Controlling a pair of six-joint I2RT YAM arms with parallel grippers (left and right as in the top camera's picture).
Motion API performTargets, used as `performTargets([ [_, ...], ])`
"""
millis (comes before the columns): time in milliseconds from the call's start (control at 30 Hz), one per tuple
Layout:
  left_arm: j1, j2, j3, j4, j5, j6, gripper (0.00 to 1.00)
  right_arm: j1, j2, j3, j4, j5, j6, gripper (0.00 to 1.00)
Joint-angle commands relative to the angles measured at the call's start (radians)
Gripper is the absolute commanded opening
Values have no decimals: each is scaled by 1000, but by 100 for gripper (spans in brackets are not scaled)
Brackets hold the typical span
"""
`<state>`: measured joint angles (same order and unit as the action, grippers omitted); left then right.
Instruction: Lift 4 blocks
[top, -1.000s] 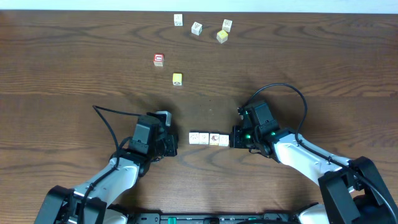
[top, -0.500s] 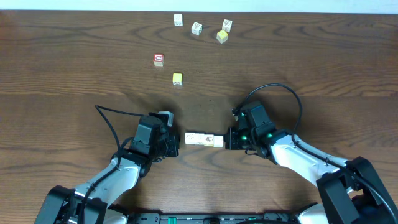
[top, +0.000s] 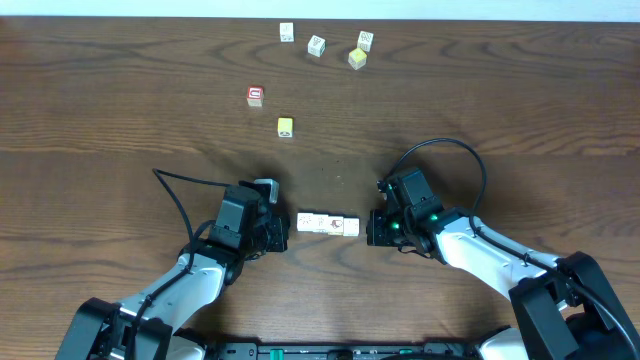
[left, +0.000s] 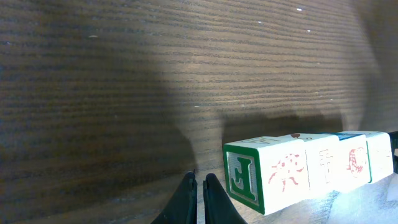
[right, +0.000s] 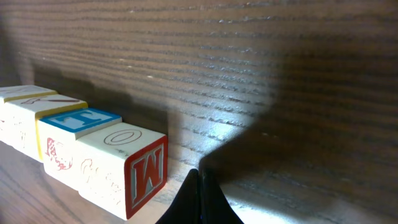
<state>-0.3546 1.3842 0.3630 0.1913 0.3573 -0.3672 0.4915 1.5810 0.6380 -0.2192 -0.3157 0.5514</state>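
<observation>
Several cream blocks (top: 328, 224) lie end to end in a short row on the wooden table, between my two grippers. My left gripper (top: 284, 231) is shut and empty just off the row's left end. In the left wrist view its tips (left: 199, 182) rest low beside the green "E" face of the end block (left: 244, 175), a narrow gap apart. My right gripper (top: 371, 228) is shut and empty at the row's right end. In the right wrist view its tips (right: 198, 179) sit next to the red "M" face of the end block (right: 147, 172).
Three more white cubes (top: 316, 45) and a yellow cube (top: 357, 58) lie near the table's far edge. A red cube (top: 255, 95) and a second yellow cube (top: 285, 126) sit left of centre. A black cable (top: 470, 160) loops over the right arm.
The right gripper pushed the row of blocks a little to the left, toward the left gripper, then eased back slightly. The left arm stayed in place.
</observation>
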Motion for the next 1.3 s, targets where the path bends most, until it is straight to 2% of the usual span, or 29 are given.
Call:
performTargets([
  [0,-2,4,2,2,1,-5,7,11,9,-4,-5,-7,-9,1],
  [500,-2,4,2,-6,28,-5,7,11,9,-4,-50,-26,-59,1],
  [1267,-2,4,2,2,41,-5,7,12,6,10,14,-72,-31,1],
])
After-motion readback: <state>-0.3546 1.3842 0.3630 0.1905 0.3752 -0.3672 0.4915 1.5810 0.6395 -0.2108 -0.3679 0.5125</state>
